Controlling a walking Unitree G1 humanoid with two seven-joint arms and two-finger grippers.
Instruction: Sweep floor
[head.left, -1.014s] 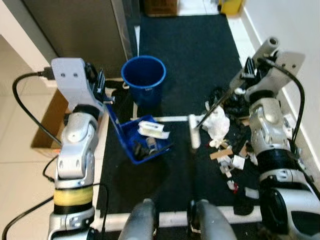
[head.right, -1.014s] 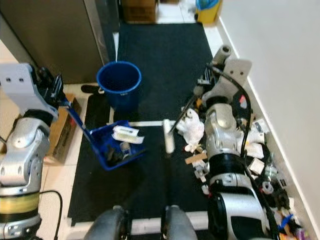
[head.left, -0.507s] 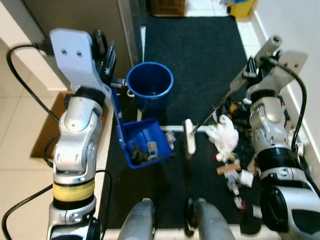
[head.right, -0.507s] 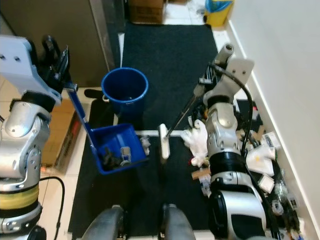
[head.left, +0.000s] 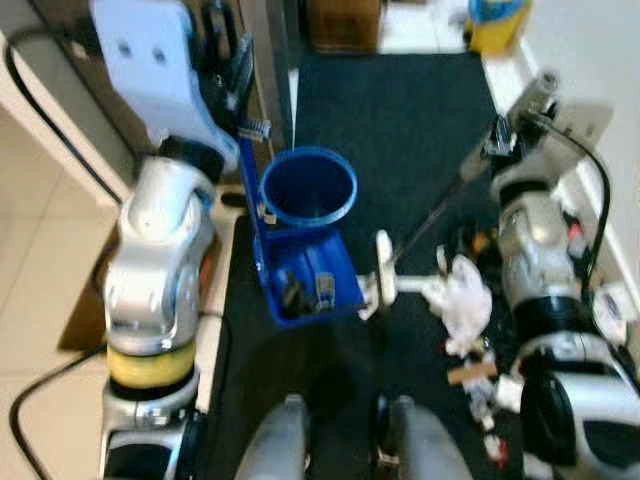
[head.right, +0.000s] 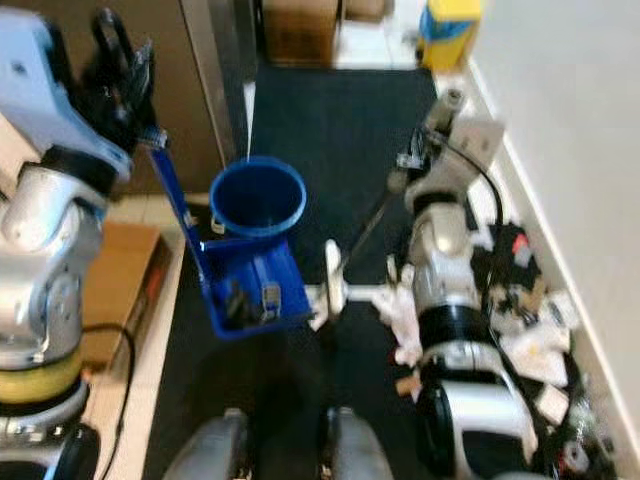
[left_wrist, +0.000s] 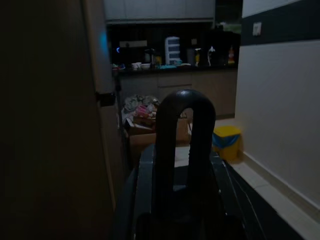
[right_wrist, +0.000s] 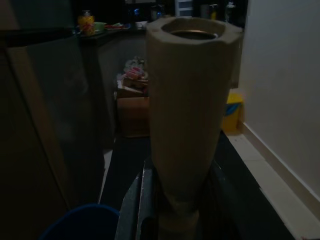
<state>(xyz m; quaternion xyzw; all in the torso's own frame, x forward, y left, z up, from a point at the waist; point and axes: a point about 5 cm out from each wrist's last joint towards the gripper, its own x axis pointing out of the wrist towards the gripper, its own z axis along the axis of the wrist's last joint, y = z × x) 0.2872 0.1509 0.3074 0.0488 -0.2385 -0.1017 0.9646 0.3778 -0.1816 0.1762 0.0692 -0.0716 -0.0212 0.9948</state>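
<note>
We have the left end effector (head.left: 240, 85) clamped on the blue dustpan (head.left: 305, 280) handle, pan lifted beside the blue bin (head.left: 308, 187), debris inside. The right end effector (head.left: 497, 140) grips the broom (head.left: 385, 275) pole high. Both look light and rigid, so we'd judge handle grips adequate, though loose debris could spill when tipped.

A: What is hard to see?
B: The scraps inside the blue dustpan (head.left: 305, 288) are blurred; I cannot name them.
A: And the litter (head.right: 535, 335) by the wall?
B: Too small and blurred. The yellow bin (head.left: 497, 15) is cut by the top edge.
</note>
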